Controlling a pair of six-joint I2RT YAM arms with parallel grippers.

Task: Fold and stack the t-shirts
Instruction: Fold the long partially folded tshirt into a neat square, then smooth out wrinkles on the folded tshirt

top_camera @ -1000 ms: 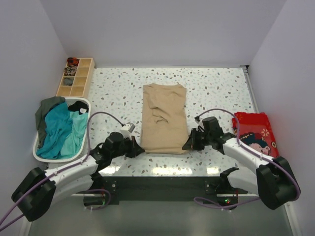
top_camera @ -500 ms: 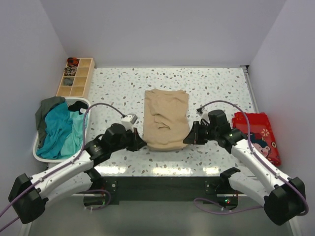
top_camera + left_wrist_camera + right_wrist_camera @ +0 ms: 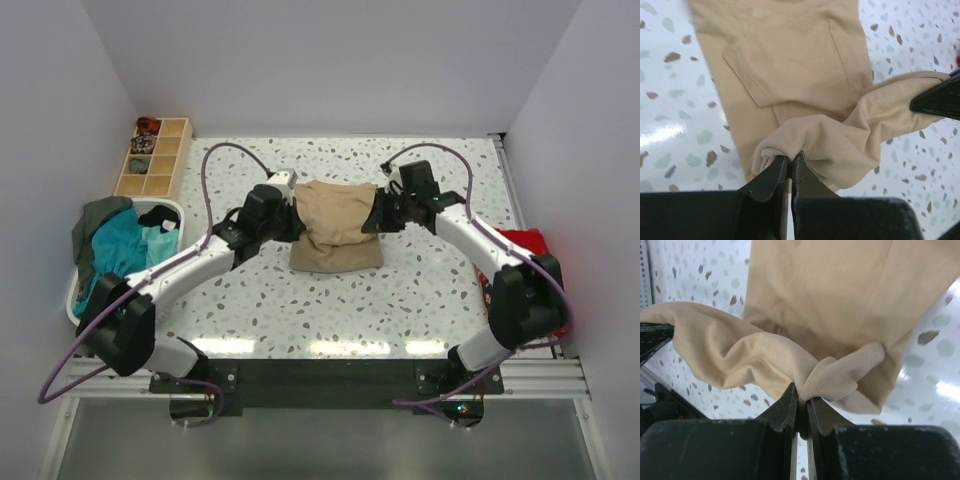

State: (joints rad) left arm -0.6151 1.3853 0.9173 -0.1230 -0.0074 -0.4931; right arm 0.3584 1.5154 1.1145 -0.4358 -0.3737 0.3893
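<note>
Top external view: left gripper (image 3: 295, 222) and right gripper (image 3: 373, 218) each pinch a corner of the soft, limp beige shirt (image 3: 335, 245), likely the best holds.

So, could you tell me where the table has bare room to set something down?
Free: the near strip between the beige t-shirt and the front edge; the far strip behind it. Crowded: left by basket and organiser, right by red cloth.
</note>
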